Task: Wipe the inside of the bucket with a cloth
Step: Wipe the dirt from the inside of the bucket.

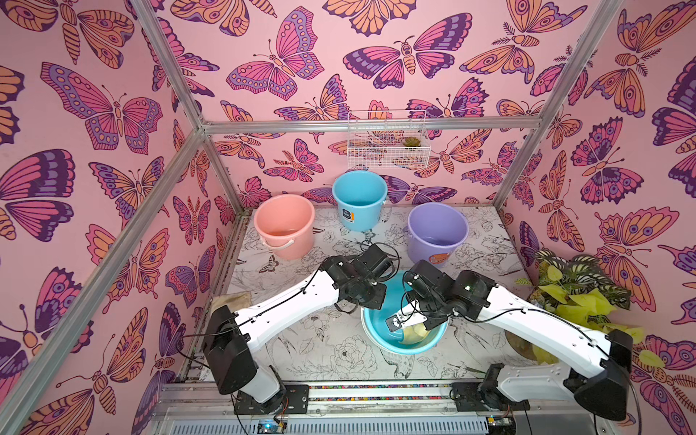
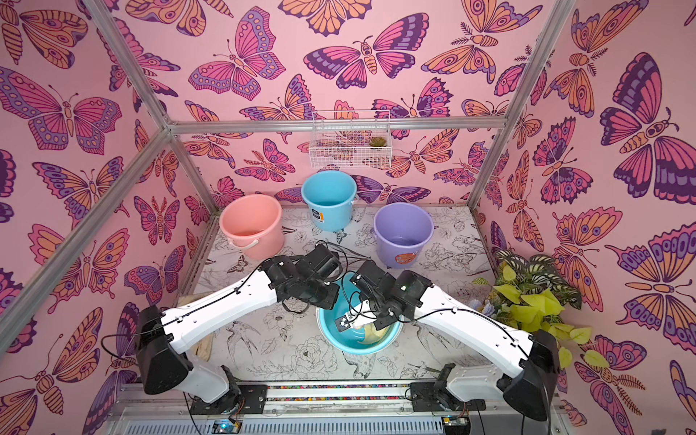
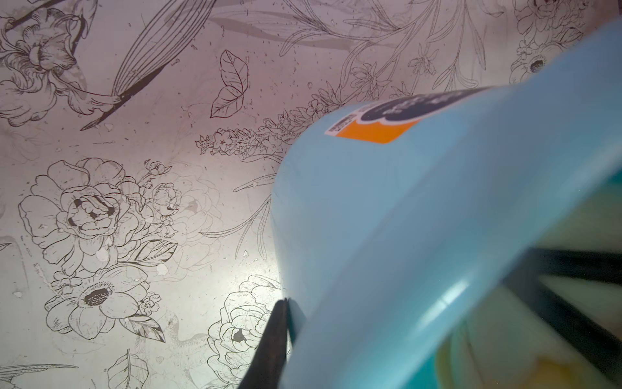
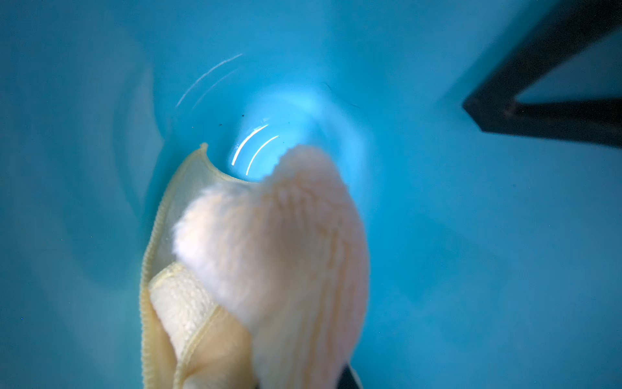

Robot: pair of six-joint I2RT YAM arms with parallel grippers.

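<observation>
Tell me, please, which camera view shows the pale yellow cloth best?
The right wrist view: the cloth is close and large, bunched inside the bucket. Both top views show just a small yellow patch under the right arm; the left wrist view shows only a blur.

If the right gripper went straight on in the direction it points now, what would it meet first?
Probably the bottom of the teal bucket: the right gripper points down into it, and the cloth it grips, bunched ahead of it, would touch there first. The depth is hard to judge.
</observation>
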